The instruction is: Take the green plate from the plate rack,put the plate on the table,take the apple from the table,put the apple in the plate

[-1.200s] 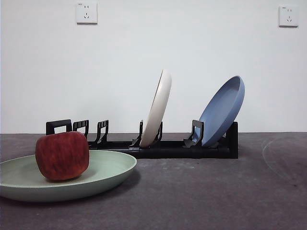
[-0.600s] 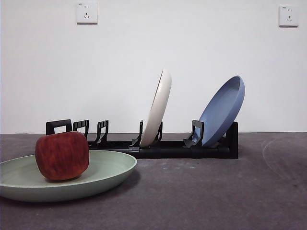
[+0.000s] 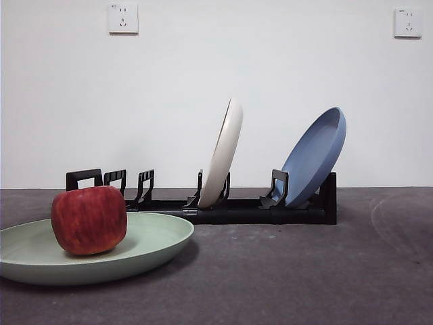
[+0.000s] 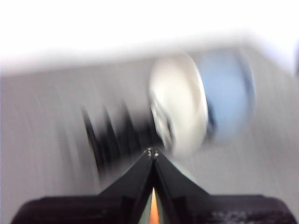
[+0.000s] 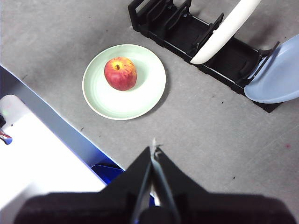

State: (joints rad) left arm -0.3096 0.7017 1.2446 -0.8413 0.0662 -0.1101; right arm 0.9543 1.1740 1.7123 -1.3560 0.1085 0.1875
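the apple (image 3: 88, 221) sits on the green plate (image 3: 152, 238), which lies flat on the grey table (image 3: 304, 271) near the handle end of the black rack (image 3: 237, 210), a cream plate (image 3: 222, 154) and a blue plate (image 3: 312, 157) standing tilted in the rack's slots. the right gripper (image 5: 154, 150) hangs high over the table well apart from the plate, its fingers pressed together on nothing. the left gripper (image 4: 151, 152), in a motion-blurred wrist view, also has its fingers closed and empty, with the rack and its two plates beyond it.
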